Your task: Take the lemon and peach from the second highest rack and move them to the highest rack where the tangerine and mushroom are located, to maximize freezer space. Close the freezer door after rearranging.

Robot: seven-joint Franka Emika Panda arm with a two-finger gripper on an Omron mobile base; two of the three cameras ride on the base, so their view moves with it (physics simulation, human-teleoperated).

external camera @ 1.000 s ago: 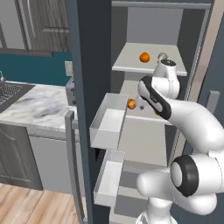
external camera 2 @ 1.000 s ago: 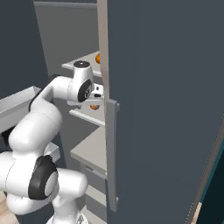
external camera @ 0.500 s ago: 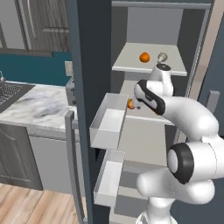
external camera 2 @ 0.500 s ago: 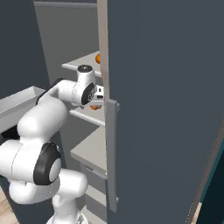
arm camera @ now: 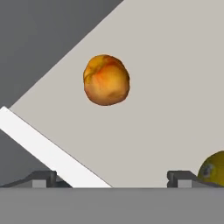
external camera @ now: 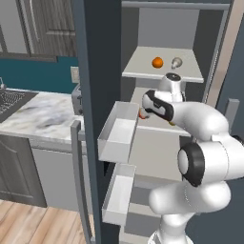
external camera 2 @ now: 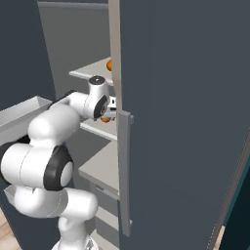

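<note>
In the hand view, a round orange-and-yellow peach (arm camera: 106,80) sits in the upper middle of the frame on the pale grey flat rack (arm camera: 175,87), and the edge of a dull yellow lemon (arm camera: 214,168) shows at the lower right, apart from the peach. The two dark fingertips of the two-finger gripper (arm camera: 113,177) stand wide apart at the bottom of that frame, with nothing between them; the peach lies ahead of them, untouched. In the left base view, the white arm reaches into the open dark grey freezer, its hand at centre frame level with the second highest rack (external camera: 157,125), where a small patch of orange peach (external camera: 141,113) peeks out beside the wrist. Above it, on the highest rack (external camera: 143,72) in the upper middle of the frame, rest a round orange tangerine (external camera: 157,62) and, just beside it to the right, a small pale grey mushroom (external camera: 177,62). Two pale grey door bins (external camera: 116,136) jut out at centre left. In the right base view, the closed dark grey door next to the open freezer takes up the right half of the frame, its edge hiding part of the hand.
</note>
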